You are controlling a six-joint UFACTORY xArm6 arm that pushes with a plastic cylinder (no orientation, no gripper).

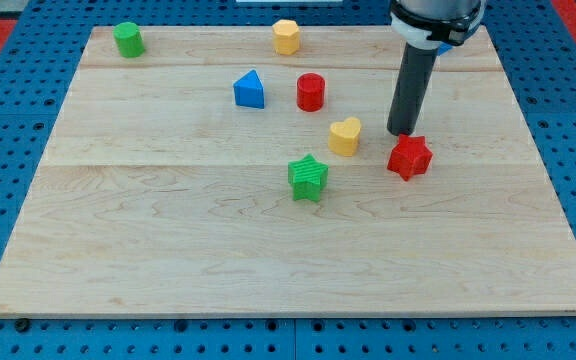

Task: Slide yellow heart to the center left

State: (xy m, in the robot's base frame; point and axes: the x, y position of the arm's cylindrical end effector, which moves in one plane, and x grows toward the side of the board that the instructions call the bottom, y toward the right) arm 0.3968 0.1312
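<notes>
Camera view shows my tip [402,132] resting on the counter [168,250] right of centre, and since the arm ends in a plain dark rod there are no fingers to be wide, narrow or holding anything. The yellow heart [345,136] lies just left of my tip, near it but apart, with a strip of bare wood between the two. It is a small, thick block in a warm yellow, lying flat with its two lobes toward the far side and its point toward the near side; its top face is lighter than its shaded side wall. It sits slightly right of the counter's middle. The red star [409,157] is just near and right of my tip, very close to it; I cannot tell whether they touch. The green star [308,178] lies near and left of the heart, apart from it. Farther back, the red cylinder [311,92] stands beside the blue triangle [250,90], which is on its left. A yellow hexagon [286,37] sits at the far edge, and a green cylinder [128,40] stands at the far left corner.
</notes>
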